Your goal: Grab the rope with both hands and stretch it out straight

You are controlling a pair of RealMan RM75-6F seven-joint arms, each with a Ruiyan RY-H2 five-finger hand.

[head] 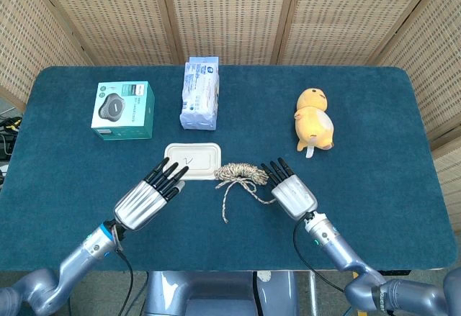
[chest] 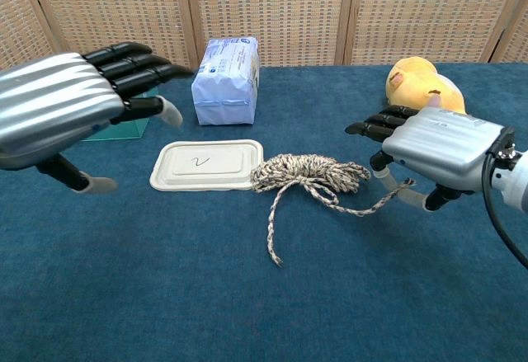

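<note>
Rope (chest: 309, 172) is lying mostly coiled mid-desk while your right robot hand (chest: 437, 152) is pinching one strand and your left robot hand (chest: 62, 106) is hovering spread, empty.

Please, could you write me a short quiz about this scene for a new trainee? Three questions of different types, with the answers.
1. True or false: the left hand hovers open and holds nothing.
2. Which thing lies closest to the coil of the speckled braided rope? A) flat beige lid B) teal cardboard box C) yellow plush toy
3. Fill in: one rope strand runs up into the fingers of the ___ hand.
Key: 1 true; 2 A; 3 right, the right hand.
</note>
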